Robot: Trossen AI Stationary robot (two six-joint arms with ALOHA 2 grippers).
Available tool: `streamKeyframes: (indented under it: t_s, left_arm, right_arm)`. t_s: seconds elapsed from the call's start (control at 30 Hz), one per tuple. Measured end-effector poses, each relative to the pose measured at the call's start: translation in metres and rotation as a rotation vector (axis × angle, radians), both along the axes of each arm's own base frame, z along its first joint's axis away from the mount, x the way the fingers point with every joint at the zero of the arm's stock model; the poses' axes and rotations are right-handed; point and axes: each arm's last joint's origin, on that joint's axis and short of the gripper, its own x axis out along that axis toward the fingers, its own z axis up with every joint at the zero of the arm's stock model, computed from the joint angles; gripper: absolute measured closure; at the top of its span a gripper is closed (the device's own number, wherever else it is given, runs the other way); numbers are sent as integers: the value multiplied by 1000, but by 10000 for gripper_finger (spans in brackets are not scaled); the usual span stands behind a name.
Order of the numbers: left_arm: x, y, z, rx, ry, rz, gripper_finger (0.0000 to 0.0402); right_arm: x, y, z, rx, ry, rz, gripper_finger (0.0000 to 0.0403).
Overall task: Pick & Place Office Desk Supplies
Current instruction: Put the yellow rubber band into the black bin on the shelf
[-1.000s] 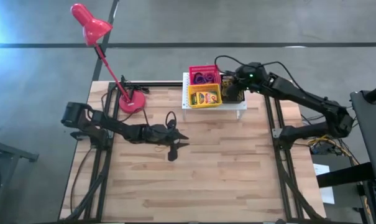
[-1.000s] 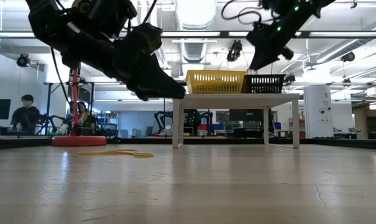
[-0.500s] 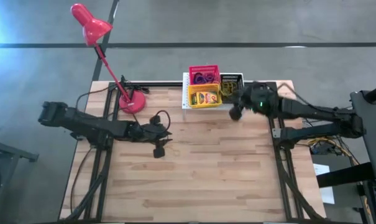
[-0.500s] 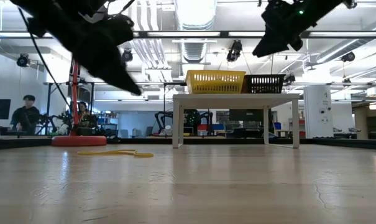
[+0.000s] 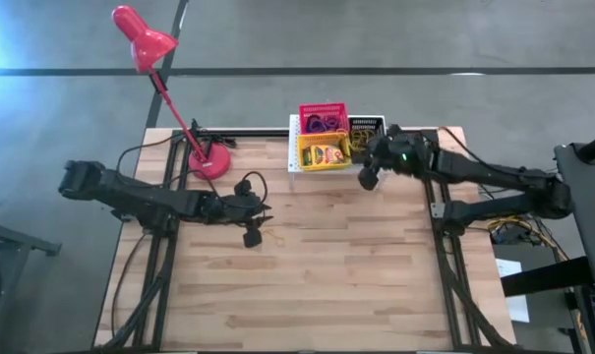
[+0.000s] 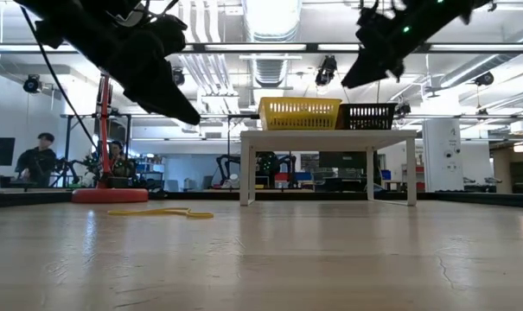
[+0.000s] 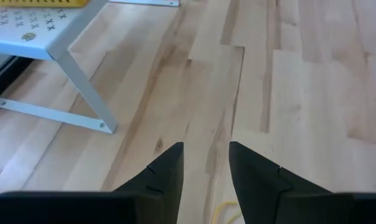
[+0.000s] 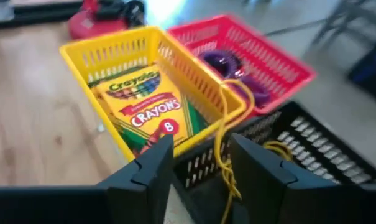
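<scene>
Three baskets stand side by side on a white shelf (image 5: 293, 163). A yellow basket (image 8: 107, 56) holds a crayon box (image 8: 150, 109). The pink-red basket (image 8: 268, 56) holds purple loops (image 8: 222, 62). The third one is the black basket (image 8: 312, 155). A yellow loop (image 8: 227, 124) runs from the yellow basket's rim down over the black one. My right gripper (image 8: 202, 155) is open just in front of the baskets (image 5: 369, 180). My left gripper (image 5: 250, 236) is open above bare table, with another yellow loop (image 6: 162, 212) lying flat near it. My right gripper: the yellow loop (image 8: 225, 180) passes between its open fingers in the right wrist view. I cannot tell whether it touches either finger.
A red desk lamp (image 5: 210, 162) stands at the far left of the table, and its cable trails along the far edge. The shelf's legs (image 7: 82, 87) stand on the wood. Bare wooden table (image 5: 336, 275) stretches toward the near edge.
My right gripper drew back from above the black basket toward the table's near edge and now stands in front of the shelf. My left gripper pulled back toward the table's left edge, then kept still.
</scene>
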Motion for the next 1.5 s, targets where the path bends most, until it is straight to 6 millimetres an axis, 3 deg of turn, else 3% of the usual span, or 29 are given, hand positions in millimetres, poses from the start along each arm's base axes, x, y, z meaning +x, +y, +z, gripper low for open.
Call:
streamKeyframes:
  t_s: [0.27, 0.53, 0.9, 1.13, 1.3, 1.5]
  left_arm:
    - [1, 0, 1, -22, -20, 15, 272]
    - [1, 0, 1, -25, -20, 17, 272]
    - [1, 0, 0, -25, -19, 18, 272]
    - [-3, 0, -8, -32, -37, 22, 272]
    - [-3, 0, -8, -34, -51, 21, 272]
    - [-2, 0, -8, -34, -57, 21, 272]
  right_arm:
    - [8, -63, 1, 150, 166, 127, 220]
    - [27, -88, 1, 259, 333, 211, 249]
    - [33, -92, 10, 272, 356, 211, 386]
    - [21, -84, 29, 245, 284, 178, 394]
    - [6, -79, 45, 180, 262, -31, 394]
    - [-2, -75, 46, 192, 275, -82, 394]
